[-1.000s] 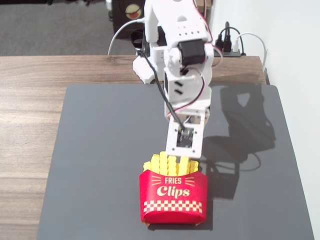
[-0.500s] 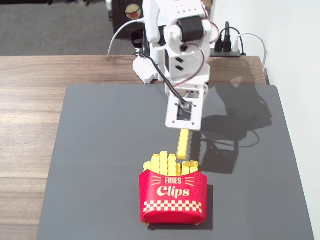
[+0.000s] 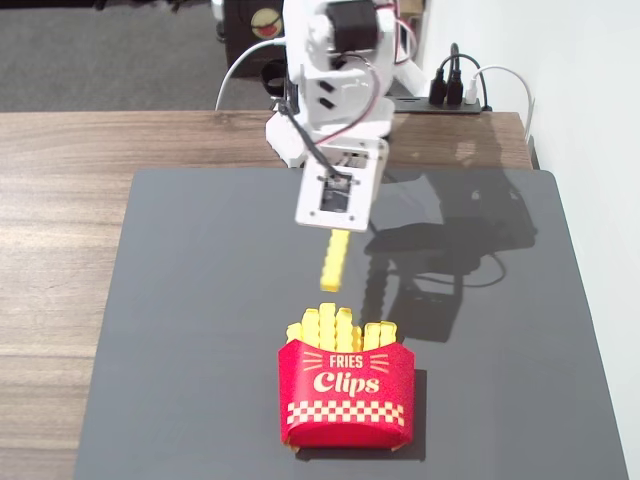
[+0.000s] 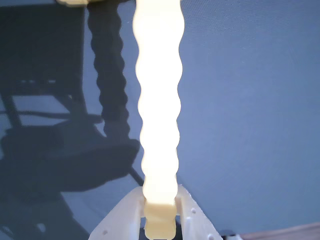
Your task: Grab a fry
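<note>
Glossy yellow plastic on the fry, visibly wavy-edged though overexposed up close; matt dark mat; grained wood table; white plastic gripper.

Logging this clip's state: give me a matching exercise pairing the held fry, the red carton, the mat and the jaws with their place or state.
Things:
1. fry
2. red "FRIES Clips" carton
3. dark mat
4. gripper

States:
A. lies flat on the wooden table
B. jaws closed on one end of a yellow stick
C. hangs in the air, clear of the carton
D. lies on its back on the mat, still holding fries

Pairs: 1-C, 2-D, 3-A, 4-B
</note>
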